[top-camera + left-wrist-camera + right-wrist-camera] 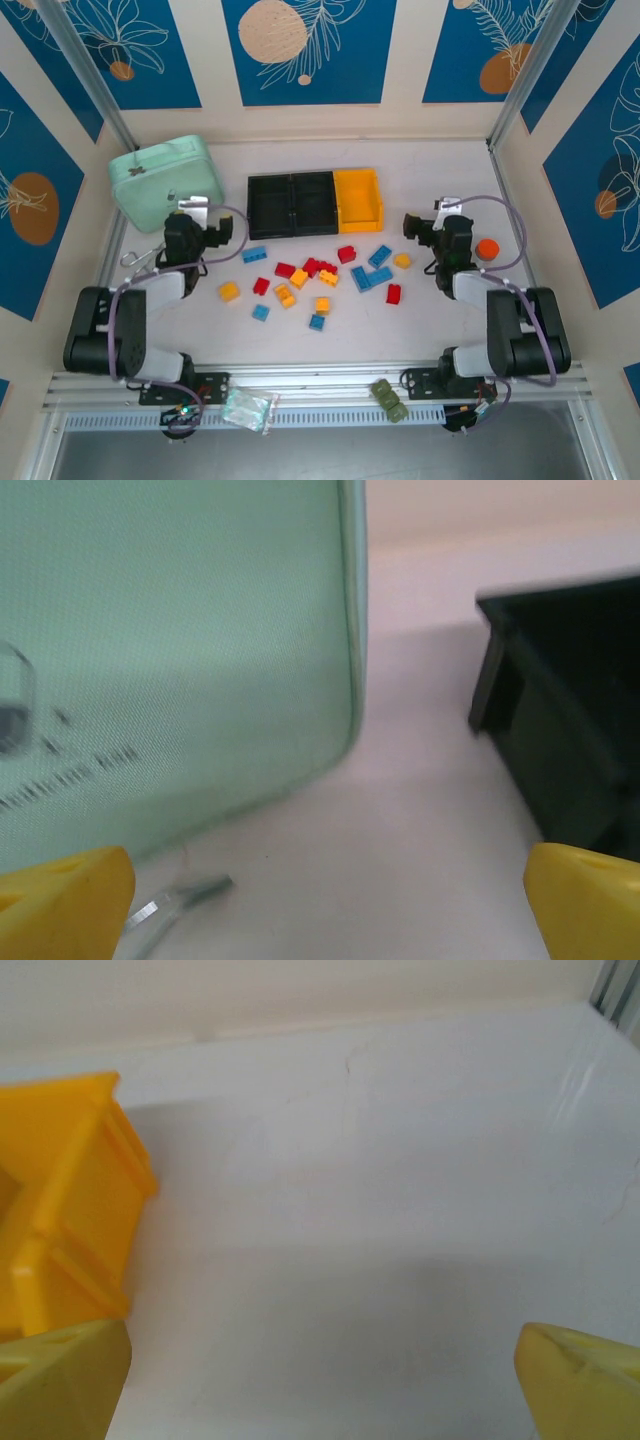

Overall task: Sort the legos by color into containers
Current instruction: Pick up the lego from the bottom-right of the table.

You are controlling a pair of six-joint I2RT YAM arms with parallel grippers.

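Both arms are hovering at the sides, apparently leaving the middle clear. The left gripper [320, 915] and right gripper [320, 1385] are gaping wide, holding nothing. The legos [320, 275] are lying scattered just before the containers [291, 205], unsorted.

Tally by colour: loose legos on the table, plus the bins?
red legos: 6
yellow legos: 6
blue legos: 6
black bins: 2
yellow bin: 1
Total: 18 legos, 3 bins. The lego counts are approximate, because several bricks touch in the middle cluster.
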